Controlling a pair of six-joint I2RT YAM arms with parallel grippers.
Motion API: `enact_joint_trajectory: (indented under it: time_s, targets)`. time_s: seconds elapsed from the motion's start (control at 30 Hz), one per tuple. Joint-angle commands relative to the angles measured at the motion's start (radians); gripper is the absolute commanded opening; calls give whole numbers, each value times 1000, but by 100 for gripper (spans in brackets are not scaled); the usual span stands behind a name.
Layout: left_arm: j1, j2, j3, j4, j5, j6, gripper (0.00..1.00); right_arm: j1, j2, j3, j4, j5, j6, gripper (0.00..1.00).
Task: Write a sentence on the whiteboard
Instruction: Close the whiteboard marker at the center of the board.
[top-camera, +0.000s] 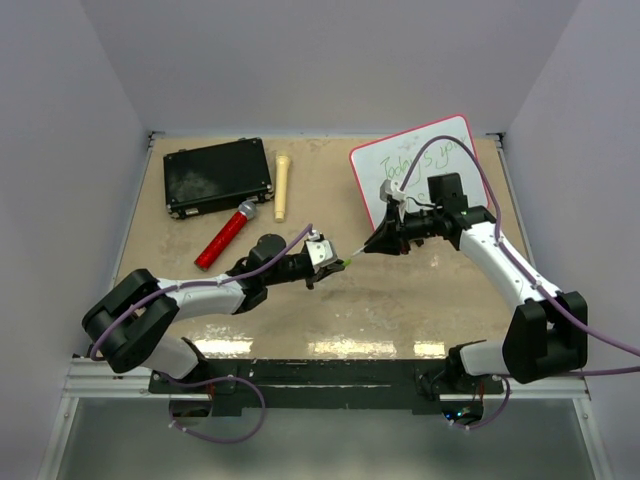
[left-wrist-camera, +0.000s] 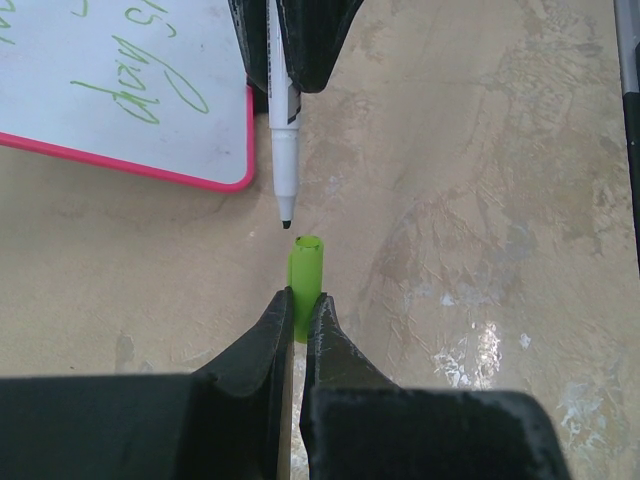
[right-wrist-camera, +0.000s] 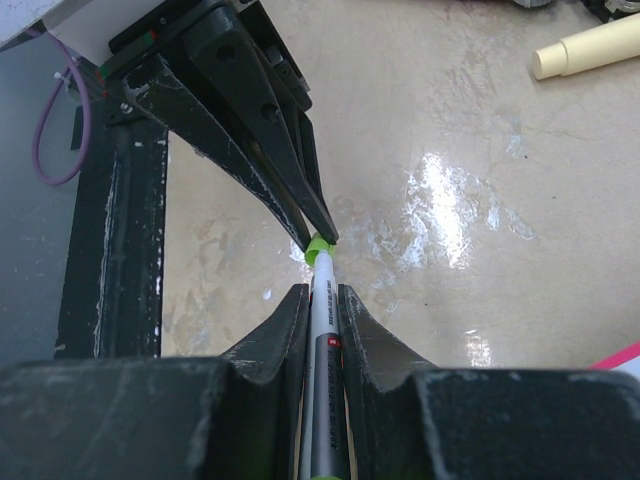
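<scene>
At left, reaches low across the surface (top-camera: 400, 315) with the left hand (top-camera: 335, 265) pinched tight on a green cap (left-wrist-camera: 305, 285), open mouth turned rightward, apparently to take the tip. Just right, answers with the right hand (top-camera: 372, 247) clamped on the marker (left-wrist-camera: 283, 150), forearm sloping down, tip aimed at the cap and just short of its mouth. Farther right, leaves the whiteboard (top-camera: 365, 170) propped at a tilt, the sentence (left-wrist-camera: 140, 95) in green across it, so capping looks the closing step.

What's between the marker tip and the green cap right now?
Nothing: in the left wrist view only a short gap over bare table separates the marker tip from the green cap.
</scene>
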Motion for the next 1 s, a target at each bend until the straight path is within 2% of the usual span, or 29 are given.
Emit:
enact_joint_trajectory:
  time_s: [0.0,0.97]
  targets:
    - [-6,2,37,46,13,3,0,15,6,-4,33,19,9,0]
    - [-4,29,60,5,-7,-20,0,26,-32,2,26,70,3,0]
